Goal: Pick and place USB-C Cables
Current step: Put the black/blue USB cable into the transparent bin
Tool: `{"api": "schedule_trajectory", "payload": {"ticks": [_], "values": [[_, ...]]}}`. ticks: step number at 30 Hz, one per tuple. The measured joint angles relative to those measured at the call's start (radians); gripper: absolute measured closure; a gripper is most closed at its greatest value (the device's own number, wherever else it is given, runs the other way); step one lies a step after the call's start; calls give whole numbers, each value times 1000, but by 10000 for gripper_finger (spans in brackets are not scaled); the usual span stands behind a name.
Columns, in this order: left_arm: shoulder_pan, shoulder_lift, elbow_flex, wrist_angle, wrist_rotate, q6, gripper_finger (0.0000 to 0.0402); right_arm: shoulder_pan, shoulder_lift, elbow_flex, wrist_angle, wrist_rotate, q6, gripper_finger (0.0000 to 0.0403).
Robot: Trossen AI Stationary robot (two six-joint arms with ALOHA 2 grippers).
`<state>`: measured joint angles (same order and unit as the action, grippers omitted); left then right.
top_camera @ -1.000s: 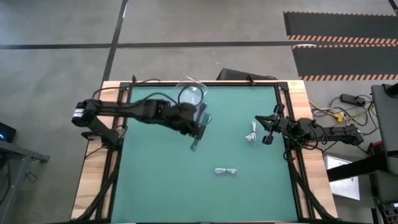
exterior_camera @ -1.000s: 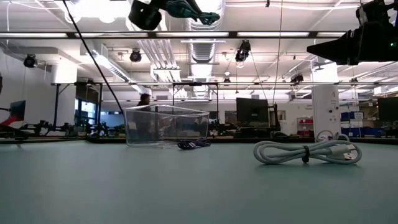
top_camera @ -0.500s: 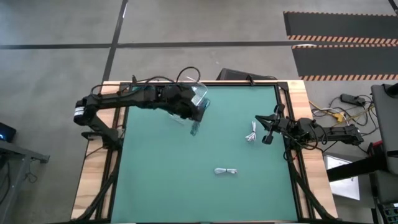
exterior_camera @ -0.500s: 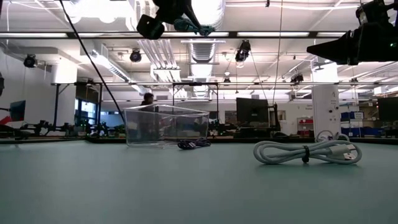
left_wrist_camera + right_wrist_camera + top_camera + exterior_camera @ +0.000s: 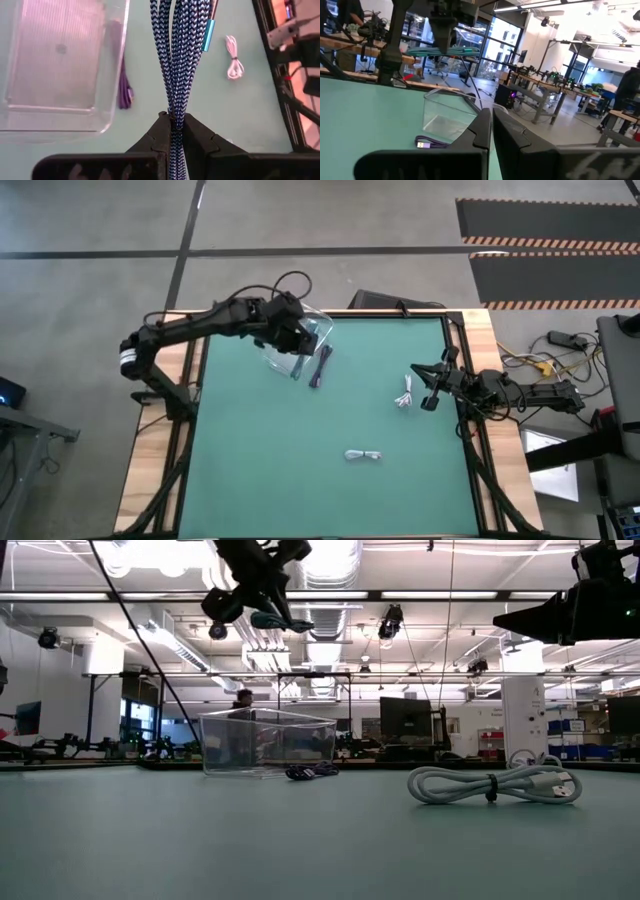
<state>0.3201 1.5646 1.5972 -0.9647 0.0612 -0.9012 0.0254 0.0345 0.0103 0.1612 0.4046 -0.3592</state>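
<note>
My left gripper [image 5: 287, 340] hangs high over the clear plastic box [image 5: 320, 330] near the table's far edge, shut on the dark teal braided cable bundle [image 5: 176, 55]. In the low view this gripper [image 5: 255, 595] carries the teal cable [image 5: 278, 622] well above the box [image 5: 265, 743]. The dark purple cable [image 5: 319, 367] lies flat on the mat just outside the box. One white cable [image 5: 404, 392] lies by my right gripper [image 5: 432, 390], which is shut and holds nothing. The second white cable [image 5: 364, 455] rests nearer the near edge. My left gripper pinches the teal cable bundle [image 5: 173, 107] between its two fingers [image 5: 197, 135]. The strands run along the fingers and stick out past their tips, ending in a teal plug [image 5: 208, 36]. The bundle is lifted clear of the table and the box.
The box [image 5: 60, 65] holds nothing that I can see. The purple cable [image 5: 124, 92] lies against its outer wall. Open green mat spreads across the table's middle and near half. Wooden borders and arm mounts line the left and right edges.
My left gripper has carried the teal cable toward the far edge and a little left, from beside the box to above it, turning as it went. The cable stayed lifted clear. The purple cable now shows uncovered beside the box.
</note>
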Motion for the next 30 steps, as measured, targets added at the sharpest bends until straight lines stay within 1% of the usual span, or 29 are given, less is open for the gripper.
{"api": "schedule_trajectory", "payload": {"ticks": [4,10,13,17,21,24,30], "values": [[21,13,59,-5,12,21,389,0,0,0,1,14,-6,394],[21,95,236,-68,11,80,389,0,0,0,15,19,-26,394],[21,164,346,-134,-6,124,389,0,0,0,16,19,-28,394],[23,274,490,-274,-42,183,389,0,0,0,16,19,-32,394],[39,375,606,-397,-64,240,389,0,0,0,16,18,-34,394],[54,432,653,-459,-79,280,389,0,0,0,16,18,-30,394],[97,484,654,-505,-92,317,389,0,0,0,9,17,-18,394]]}}
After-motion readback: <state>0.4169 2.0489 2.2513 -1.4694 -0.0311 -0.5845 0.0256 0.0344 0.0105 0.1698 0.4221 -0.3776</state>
